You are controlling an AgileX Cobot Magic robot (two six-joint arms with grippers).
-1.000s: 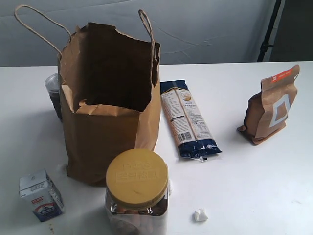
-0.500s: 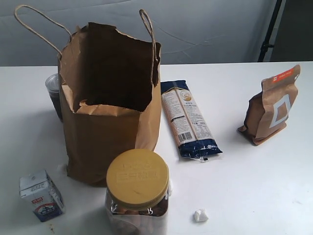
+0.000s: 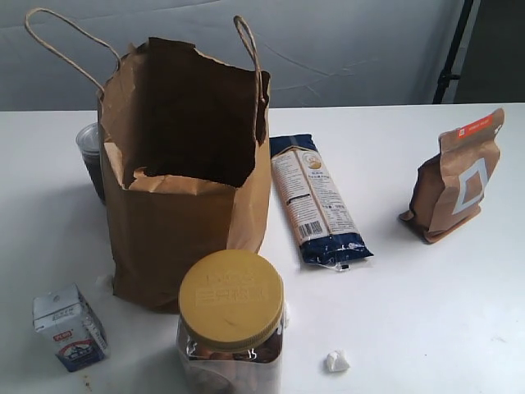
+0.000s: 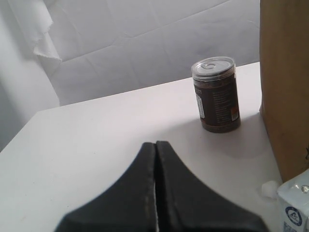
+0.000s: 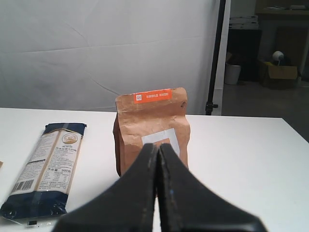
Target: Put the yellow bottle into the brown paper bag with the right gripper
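Note:
The brown paper bag (image 3: 184, 172) stands upright at the left of the table, mouth open, its two cord handles sticking up; one of its side walls (image 4: 285, 87) shows in the left wrist view. The yellow bottle shows in no view. My right gripper (image 5: 158, 146) is shut with nothing between its fingers and points at the small brown pouch. My left gripper (image 4: 156, 144) is shut too and empty, well above the table near the bag's outer side. Neither gripper shows in the exterior view.
A wide clear jar with a yellow lid (image 3: 230, 300) stands in front of the bag. A small milk carton (image 3: 69, 327), a dark can (image 4: 216, 95), a blue noodle packet (image 3: 316, 199), a brown stand-up pouch (image 3: 456, 176) and a white scrap (image 3: 335, 360) lie around.

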